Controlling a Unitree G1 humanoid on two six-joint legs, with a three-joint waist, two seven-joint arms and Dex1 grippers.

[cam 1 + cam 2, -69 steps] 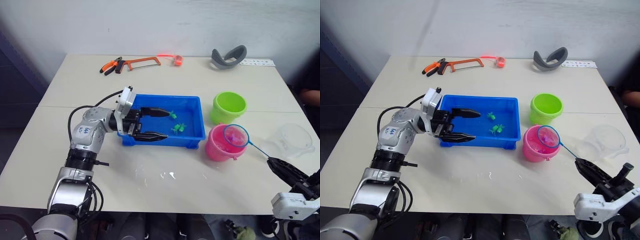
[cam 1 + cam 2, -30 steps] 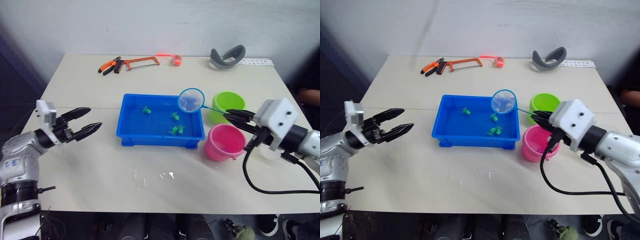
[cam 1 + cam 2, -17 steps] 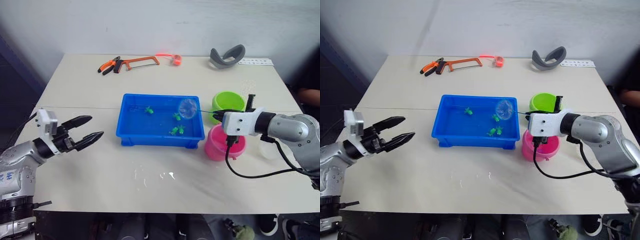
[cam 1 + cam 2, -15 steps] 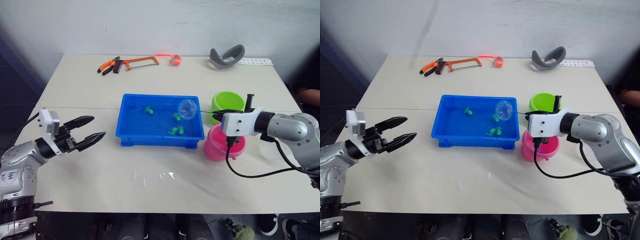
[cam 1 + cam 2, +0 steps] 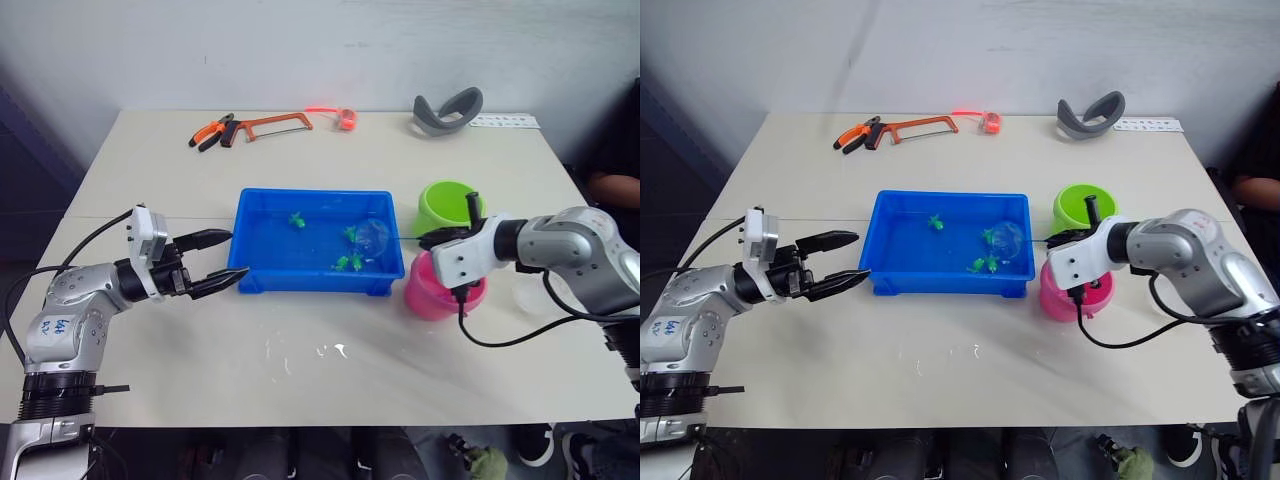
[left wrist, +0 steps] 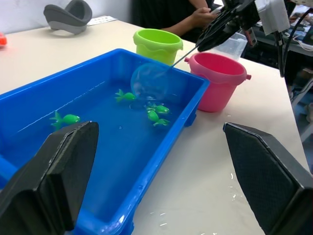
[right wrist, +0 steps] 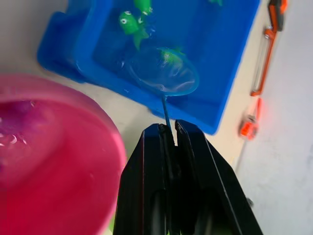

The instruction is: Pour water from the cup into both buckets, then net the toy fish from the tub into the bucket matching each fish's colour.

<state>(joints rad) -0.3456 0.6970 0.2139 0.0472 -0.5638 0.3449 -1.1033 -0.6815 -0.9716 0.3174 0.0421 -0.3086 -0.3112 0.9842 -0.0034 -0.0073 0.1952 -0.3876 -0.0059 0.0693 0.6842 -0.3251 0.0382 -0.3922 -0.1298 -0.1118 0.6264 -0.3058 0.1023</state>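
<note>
The blue tub [image 5: 315, 283] holds water and four green toy fish [image 5: 347, 263]. My right gripper [image 5: 428, 240] is shut on the thin handle of the net [image 5: 373, 237]. The net's hoop is dipped into the tub's right end, with a green fish [image 7: 168, 56] at its mesh. The pink bucket [image 5: 428, 297] sits right under that gripper and the green bucket [image 5: 447, 205] just behind it. The clear cup [image 6: 234, 43] stands further right, partly hidden by the arm. My left gripper [image 5: 238, 254] is open at the tub's left end, empty.
A hacksaw [image 5: 268, 125], orange pliers [image 5: 208, 132], a small orange item [image 5: 345, 118] and a grey curved band [image 5: 447, 110] lie along the table's far edge. Water drops [image 5: 330, 350] spot the table in front of the tub. A person's arm [image 5: 610, 185] shows at the right edge.
The net has sunk lower into the water at the tub's right end. My left gripper has moved right, from open table up to the tub's left end, still open.
</note>
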